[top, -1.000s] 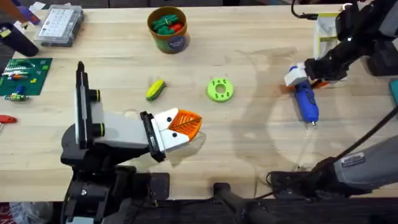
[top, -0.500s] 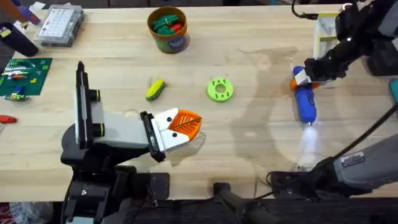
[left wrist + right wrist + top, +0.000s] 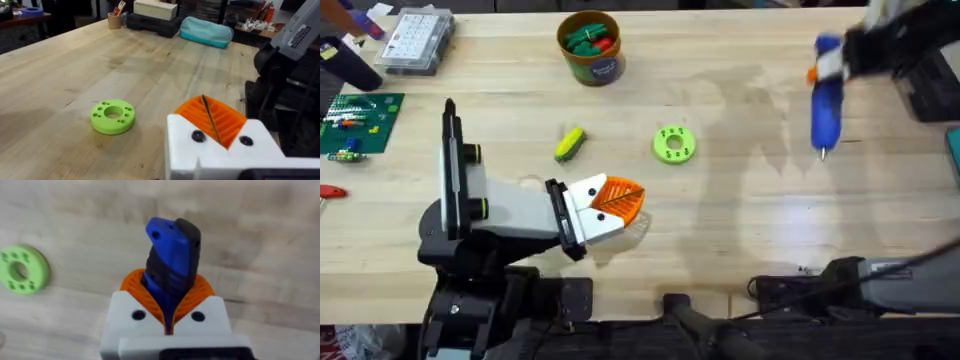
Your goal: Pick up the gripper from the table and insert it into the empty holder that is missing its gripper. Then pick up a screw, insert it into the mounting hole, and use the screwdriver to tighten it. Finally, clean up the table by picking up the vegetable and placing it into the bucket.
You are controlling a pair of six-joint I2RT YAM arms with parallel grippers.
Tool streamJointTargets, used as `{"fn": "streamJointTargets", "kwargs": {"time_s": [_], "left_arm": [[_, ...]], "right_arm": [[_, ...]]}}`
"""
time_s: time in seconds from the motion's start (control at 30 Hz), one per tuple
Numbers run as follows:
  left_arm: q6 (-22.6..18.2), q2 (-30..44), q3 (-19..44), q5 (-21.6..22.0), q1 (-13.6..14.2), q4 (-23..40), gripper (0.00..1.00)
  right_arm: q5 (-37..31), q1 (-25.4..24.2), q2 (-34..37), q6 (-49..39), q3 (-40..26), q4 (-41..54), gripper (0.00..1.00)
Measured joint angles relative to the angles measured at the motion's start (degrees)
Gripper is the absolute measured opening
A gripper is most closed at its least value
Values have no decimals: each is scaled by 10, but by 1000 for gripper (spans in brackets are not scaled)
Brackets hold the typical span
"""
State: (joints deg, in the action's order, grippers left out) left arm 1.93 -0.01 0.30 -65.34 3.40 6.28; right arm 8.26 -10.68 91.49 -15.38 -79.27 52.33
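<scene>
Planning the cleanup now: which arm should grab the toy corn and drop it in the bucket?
Left, probably. Its tool sits near the toy corn and the bucket, while the right tool is clamped on the screwdriver across the table.

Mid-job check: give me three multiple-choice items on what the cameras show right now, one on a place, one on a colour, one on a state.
1. Where does the vegetable lie?
A. in the bucket
B. on the table, left of the green disc
C. on the holder

2. What colour is the screwdriver?
A. blue
B. red
C. yellow

3. What is the right gripper doing?
A. hanging open
B. shut on the vegetable
C. shut on the screwdriver

Answers: 1 B, the overhead view shows it on bare wood beside the disc. 2 A, its body is blue. 3 C, the right wrist view shows the orange pads clamping it.
</scene>
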Motion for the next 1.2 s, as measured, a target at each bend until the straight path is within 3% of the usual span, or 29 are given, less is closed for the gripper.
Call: {"fn": "streamJointTargets", "kwargs": {"time_s": [0.2, 0.53, 0.87, 1.2], "left_arm": [[0, 0, 0, 0, 0, 0, 4], [0, 0, 0, 0, 0, 0, 4], [0, 0, 0, 0, 0, 0, 4], [0, 0, 0, -5, 0, 4, 4]], "right_arm": [[7, 36, -61, 10, -96, -3, 24], [11, 107, -96, 20, -221, -79, 24], [31, 179, -162, 39, -232, -225, 24], [217, 187, -177, 106, -208, -402, 24]]}}
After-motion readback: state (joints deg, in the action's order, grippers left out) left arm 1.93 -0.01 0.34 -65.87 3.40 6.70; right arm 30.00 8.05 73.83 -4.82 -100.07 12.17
